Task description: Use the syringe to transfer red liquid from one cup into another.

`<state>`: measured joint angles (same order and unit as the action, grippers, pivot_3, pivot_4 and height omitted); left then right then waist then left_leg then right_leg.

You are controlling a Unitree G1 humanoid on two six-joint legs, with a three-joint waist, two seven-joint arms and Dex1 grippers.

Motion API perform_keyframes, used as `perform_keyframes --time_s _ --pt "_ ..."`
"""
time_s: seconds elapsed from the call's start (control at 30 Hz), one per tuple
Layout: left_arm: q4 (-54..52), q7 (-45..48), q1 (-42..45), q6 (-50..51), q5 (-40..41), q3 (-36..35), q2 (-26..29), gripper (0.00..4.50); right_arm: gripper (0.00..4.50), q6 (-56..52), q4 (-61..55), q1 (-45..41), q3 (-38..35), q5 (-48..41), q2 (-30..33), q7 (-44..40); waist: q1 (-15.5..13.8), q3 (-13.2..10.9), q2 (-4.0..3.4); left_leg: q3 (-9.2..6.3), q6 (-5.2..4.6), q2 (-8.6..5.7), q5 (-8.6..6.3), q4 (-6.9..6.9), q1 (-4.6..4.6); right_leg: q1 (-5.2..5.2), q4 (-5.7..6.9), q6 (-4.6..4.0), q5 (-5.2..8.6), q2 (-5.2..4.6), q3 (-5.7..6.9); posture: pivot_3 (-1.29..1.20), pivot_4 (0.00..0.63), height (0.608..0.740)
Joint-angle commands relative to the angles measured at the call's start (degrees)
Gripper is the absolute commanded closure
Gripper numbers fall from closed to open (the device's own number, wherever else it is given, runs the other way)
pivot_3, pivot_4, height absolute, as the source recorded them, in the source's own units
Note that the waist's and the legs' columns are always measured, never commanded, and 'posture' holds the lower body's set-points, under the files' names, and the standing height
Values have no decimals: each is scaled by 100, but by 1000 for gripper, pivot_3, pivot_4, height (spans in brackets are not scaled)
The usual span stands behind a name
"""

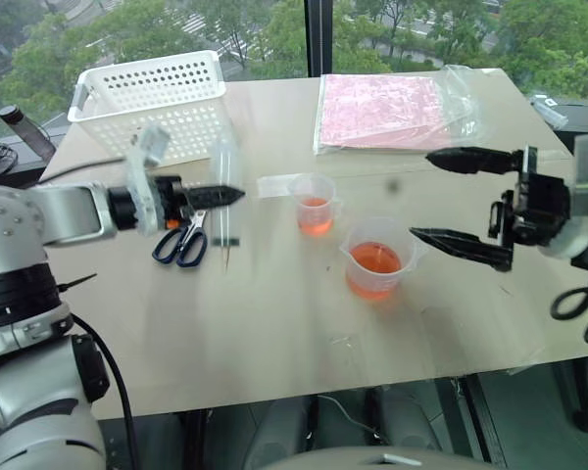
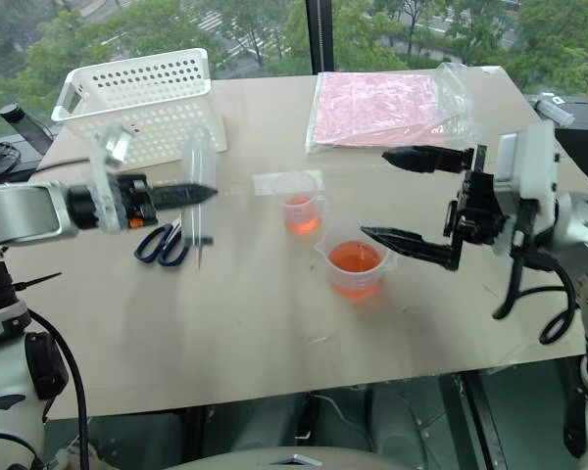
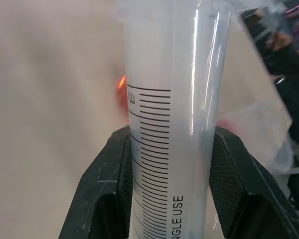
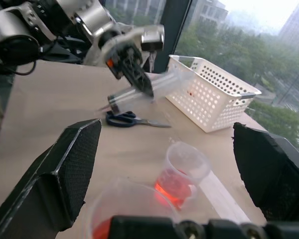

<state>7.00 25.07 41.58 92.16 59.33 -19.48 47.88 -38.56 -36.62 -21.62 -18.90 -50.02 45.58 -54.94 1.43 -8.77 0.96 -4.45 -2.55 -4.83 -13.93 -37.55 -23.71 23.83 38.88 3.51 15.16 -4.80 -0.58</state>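
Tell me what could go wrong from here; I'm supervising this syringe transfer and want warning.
The syringe, clamped mid-barrel in the left gripper, hangs tip-down above the table and could slip or drip. The open right gripper is held above and to the right of the larger beaker; a sweep might tip its red liquid.

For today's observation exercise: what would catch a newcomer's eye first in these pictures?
Two clear beakers of red liquid at the table's middle: the larger beaker nearer, the smaller beaker behind it. To their left, the left gripper clamps the syringe above the scissors; to their right, the right gripper gapes wide open.
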Motion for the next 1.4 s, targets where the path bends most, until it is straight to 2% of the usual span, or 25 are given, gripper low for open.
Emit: perform_keyframes --time_s 0.03,0.27,0.47,0.5,0.53,0.63,0.7,0.77,0.87,0.93,1.03,1.17,1.3,1.33,1.4 --pt "470 -341 445 33 -480 315 -186 3001 0 -73 -420 330 -457 -405 218 189 -102 -2 6 0 0 -1 0 -2 0 -1 0 0 0 -1 1 0 150 740" --pt "1296 -247 1005 -421 -1435 1168 -850 3001 0 -33 -872 1024 -814 -886 300 660 -222 -5 16 -3 -2 -5 -1 -12 -2 -11 -3 0 0 -9 7 0 150 740" --pt "1619 -44 1018 -766 -2059 1573 -913 3001 0 64 -999 1756 -1339 -920 540 586 -195 -8 20 -2 -2 -5 -1 -11 -3 -10 -4 0 0 -8 5 0 150 740" --pt "1626 10 1001 -728 -2090 1585 -908 1966 0 87 -1007 1876 -1411 -911 566 550 -195 -8 20 -2 -2 -4 -1 -11 -2 -11 -3 0 0 -9 5 0 150 740" --pt "1544 60 940 -737 -2124 1615 -895 1575 0 129 -1011 2003 -1458 -847 581 503 -196 -8 20 -2 -2 -4 -1 -11 -1 -11 -3 0 0 -8 5 0 150 740" --pt "1259 84 799 -687 -2049 1214 -917 16 0 229 -1024 2170 -1464 -793 572 555 -201 -7 20 -2 -2 -4 -1 -12 -1 -12 -3 0 0 -9 5 0 150 740" --pt "754 193 565 -790 -1855 824 -808 16 0 250 -1041 2210 -1463 -757 518 710 -194 -7 20 -1 -2 -4 -1 -16 0 -13 -1 0 0 -9 4 0 150 740" --pt "-201 552 111 -951 -1455 311 -614 16 0 188 -1069 2382 -1511 -738 487 883 -127 -8 22 -2 -2 0 -1 -17 -2 -12 -1 0 0 -8 4 0 150 740" --pt "-1865 953 -1021 -1976 -1313 -417 -525 16 0 156 -1111 2873 -1712 -657 360 1108 -106 -8 23 -2 -3 1 -3 -12 -7 -11 -11 0 0 -12 4 0 150 740" --pt "-2439 1204 -1672 -2544 -1485 -439 -369 16 0 209 -1099 3152 -1829 -622 293 1132 -120 -6 19 -1 -5 1 -4 -8 -6 -14 -28 0 0 -14 5 0 150 740" --pt "-3362 2102 -3180 -3530 -1364 -1144 -409 16 0 396 -978 3991 -2212 -392 -155 1085 -176 -1 14 1 -6 1 -4 3 9 -31 -35 -1 0 -14 4 0 150 740" --pt "-3689 2457 -4613 -4121 -1325 -1835 -619 16 0 834 -794 5061 -2742 11 -454 421 -248 0 11 1 -10 5 -7 13 9 -32 -47 -2 1 -13 8 0 150 740" --pt "-3652 2803 -5589 -4864 -1667 -1862 -737 16 0 1186 -497 5458 -2914 182 -544 -20 -247 1 -4 1 -48 7 -31 12 44 -78 -77 -3 3 -15 13 0 150 740" --pt "-3616 2830 -5737 -4966 -1696 -1858 -764 16 0 1314 -419 5559 -2890 320 -569 -144 -245 4 -6 1 -55 9 -36 20 85 -125 -96 -19 13 -16 14 0 150 740" --pt "-3540 2811 -5865 -5141 -1717 -1817 -808 16 0 1504 -280 5681 -2818 499 -619 -281 -247 5 -6 3 -52 10 -58 20 108 -155 -107 -19 17 -20 14 0 150 740"
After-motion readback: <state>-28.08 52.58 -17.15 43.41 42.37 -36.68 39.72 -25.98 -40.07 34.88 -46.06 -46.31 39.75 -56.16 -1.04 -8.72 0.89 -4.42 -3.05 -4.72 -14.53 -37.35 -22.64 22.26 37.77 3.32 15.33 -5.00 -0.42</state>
